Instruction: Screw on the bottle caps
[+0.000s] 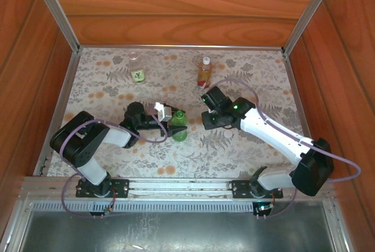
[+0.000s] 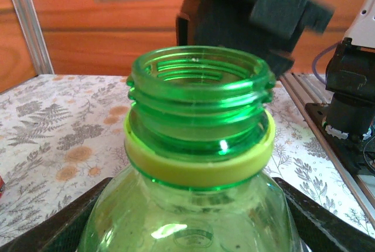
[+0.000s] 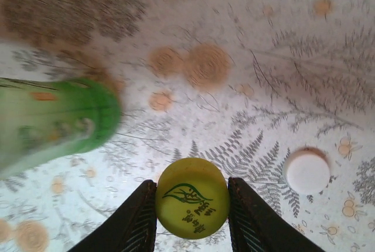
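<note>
The green bottle (image 1: 179, 126) stands upright mid-table, its threaded neck (image 2: 199, 88) uncapped, with a yellow-green ring below the threads. My left gripper (image 1: 170, 124) is shut on the bottle's shoulder (image 2: 196, 228), one dark finger (image 2: 53, 222) on each side. Just right of the bottle, my right gripper (image 1: 206, 120) is shut on the yellow-green bottle cap (image 3: 192, 198), held above the tablecloth. A white cap (image 3: 307, 172) lies on the cloth to the right of that. The green bottle (image 3: 53, 120) shows blurred at the left of the right wrist view.
A clear bottle with a dark-and-white label (image 1: 137, 70) and a bottle of amber liquid (image 1: 204, 71) stand at the back of the table. Wooden walls and metal rails (image 1: 176, 47) enclose the floral cloth. The right arm's dark wrist (image 2: 252, 12) hangs behind the green bottle's neck.
</note>
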{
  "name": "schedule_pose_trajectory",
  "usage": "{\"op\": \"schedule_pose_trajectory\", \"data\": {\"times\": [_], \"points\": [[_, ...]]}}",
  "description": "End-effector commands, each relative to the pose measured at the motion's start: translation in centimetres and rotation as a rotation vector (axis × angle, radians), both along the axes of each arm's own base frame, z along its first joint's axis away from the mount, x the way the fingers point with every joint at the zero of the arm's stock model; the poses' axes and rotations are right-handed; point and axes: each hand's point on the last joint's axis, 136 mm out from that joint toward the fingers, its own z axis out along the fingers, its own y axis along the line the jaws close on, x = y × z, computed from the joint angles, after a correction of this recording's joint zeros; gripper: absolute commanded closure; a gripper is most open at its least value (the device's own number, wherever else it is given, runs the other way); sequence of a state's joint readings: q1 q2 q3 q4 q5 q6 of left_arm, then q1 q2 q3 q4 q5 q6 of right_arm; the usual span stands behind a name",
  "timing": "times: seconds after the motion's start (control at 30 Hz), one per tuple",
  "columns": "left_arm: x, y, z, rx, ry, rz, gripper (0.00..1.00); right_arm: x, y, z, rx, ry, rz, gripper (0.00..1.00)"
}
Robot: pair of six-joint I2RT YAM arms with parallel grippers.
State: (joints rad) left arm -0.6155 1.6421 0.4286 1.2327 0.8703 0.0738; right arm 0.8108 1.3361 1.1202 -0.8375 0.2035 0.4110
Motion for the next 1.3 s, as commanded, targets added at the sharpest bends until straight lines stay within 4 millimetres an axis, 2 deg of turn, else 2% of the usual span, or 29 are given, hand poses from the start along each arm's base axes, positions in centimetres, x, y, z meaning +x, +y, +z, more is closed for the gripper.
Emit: {"op": "schedule_pose_trajectory", "data": {"times": [0.0,0.3,0.5,0.63,0.83,1.03,1.1,1.27], "points": [[-0.2,0.2,-1.5,0.042,0.037,-0.007,0.34,-1.2,0.2,1.7,-0.059,0.025,0.091,0.64],[-0.2,0.2,-1.6,0.044,0.039,-0.01,0.34,-0.8,4.1,8.6,0.015,-0.088,0.234,0.64],[-0.2,0.2,-1.8,0.048,0.043,-0.008,0.34,-0.9,6.0,10.5,0.007,-0.103,0.331,0.64],[-0.2,0.2,-1.9,0.049,0.043,-0.013,0.35,-1.4,7.8,11.0,0.016,-0.081,0.392,0.63],[-0.2,0.1,-2.0,0.05,0.043,-0.017,0.37,-1.7,10.1,10.3,-0.009,-0.052,0.455,0.63],[-0.2,0.3,-2.0,0.052,0.043,-0.009,0.38,-1.8,10.6,9.8,-0.016,-0.035,0.476,0.63],[-0.3,0.3,-2.1,0.054,0.043,-0.009,0.37,-1.7,11.0,8.8,-0.035,-0.007,0.482,0.63],[-0.2,0.3,-2.1,0.053,0.041,-0.007,0.37,-2.0,10.7,8.2,-0.057,0.018,0.484,0.63]]}}
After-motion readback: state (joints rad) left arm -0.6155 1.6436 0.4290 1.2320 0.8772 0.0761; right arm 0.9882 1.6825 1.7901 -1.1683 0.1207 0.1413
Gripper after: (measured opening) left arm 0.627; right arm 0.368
